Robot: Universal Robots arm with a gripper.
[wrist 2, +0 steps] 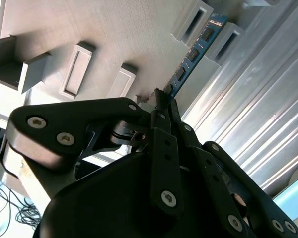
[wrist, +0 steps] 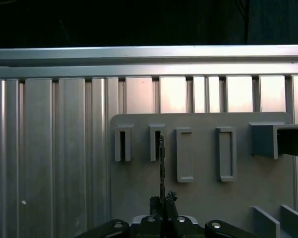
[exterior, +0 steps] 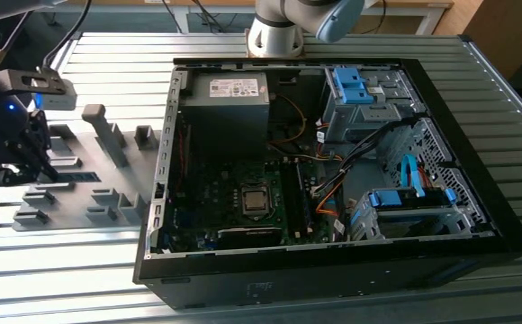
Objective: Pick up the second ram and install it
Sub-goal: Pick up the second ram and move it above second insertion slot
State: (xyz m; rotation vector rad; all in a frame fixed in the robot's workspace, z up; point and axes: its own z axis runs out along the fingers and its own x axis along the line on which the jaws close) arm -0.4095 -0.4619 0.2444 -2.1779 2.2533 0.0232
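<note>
The second ram [wrist 2: 196,49] is a thin blue-green stick with black chips, held on edge above the slotted grey holder plate [wrist 2: 64,29]. My gripper [wrist 2: 165,96] is shut on its near end, and its far end hangs free above the plate. In the first wrist view the ram [wrist: 161,158] shows edge-on, running from over a slot to the gripper [wrist: 163,200]. At the exterior view's left, the gripper [exterior: 40,174] is low over the holder plate [exterior: 72,202], with the ram [exterior: 81,177] beside it.
The open black computer case [exterior: 333,270] lies in the middle of the ribbed metal table [exterior: 63,270]. Its motherboard [exterior: 243,196], power supply [exterior: 225,101], cables and blue drive bays [exterior: 405,202] are exposed. Upright grey holder blocks [exterior: 108,131] stand between the gripper and the case.
</note>
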